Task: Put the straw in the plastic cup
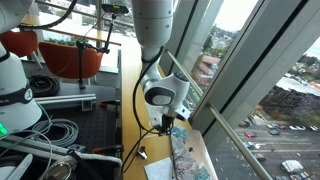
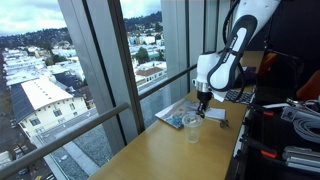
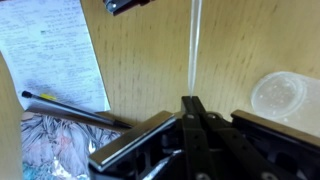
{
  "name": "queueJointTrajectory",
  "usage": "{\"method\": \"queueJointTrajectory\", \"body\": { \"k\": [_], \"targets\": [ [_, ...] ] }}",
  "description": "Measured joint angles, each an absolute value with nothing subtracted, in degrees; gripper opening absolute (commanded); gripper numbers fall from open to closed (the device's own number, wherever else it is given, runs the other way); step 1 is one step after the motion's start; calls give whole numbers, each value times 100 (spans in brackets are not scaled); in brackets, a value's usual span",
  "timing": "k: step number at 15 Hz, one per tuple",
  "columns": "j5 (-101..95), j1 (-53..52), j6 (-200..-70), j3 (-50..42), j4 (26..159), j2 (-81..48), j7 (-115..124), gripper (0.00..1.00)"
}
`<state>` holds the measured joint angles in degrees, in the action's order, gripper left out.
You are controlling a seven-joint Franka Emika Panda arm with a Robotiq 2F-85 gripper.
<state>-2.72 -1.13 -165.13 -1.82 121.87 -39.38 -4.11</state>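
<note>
Pinched shut, the gripper (image 3: 192, 108) holds the straw (image 3: 194, 45), which sticks out past its tips above the table (image 3: 140, 70). Nearby stands the cup (image 3: 272, 95); a pen (image 3: 70, 108) lies across papers (image 3: 55, 50).

The wooden counter (image 2: 170, 155) runs along the window. The plastic cup (image 2: 192, 122) stands upright on it, just beside a flat book with a flowered cover (image 2: 172, 112). In the wrist view a handwritten sheet of paper (image 3: 55, 50) lies flat on the wood with a dark pen (image 3: 70, 108) along its lower edge, and the cup sits well apart from both.
</note>
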Motion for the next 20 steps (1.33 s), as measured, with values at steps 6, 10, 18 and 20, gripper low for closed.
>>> {"method": "queueJointTrajectory", "body": {
  "k": [6,10,18,20],
  "targets": [
    [154,-110,-13942,-182,12622,-2170,281,0],
    [939,54,-12060,38,12468,-1074,-237,0],
    [2672,517,-10001,7,11455,-1212,-2039,0],
    [2979,691,-9657,-7,11126,-1618,-2251,0]
  ]
}}
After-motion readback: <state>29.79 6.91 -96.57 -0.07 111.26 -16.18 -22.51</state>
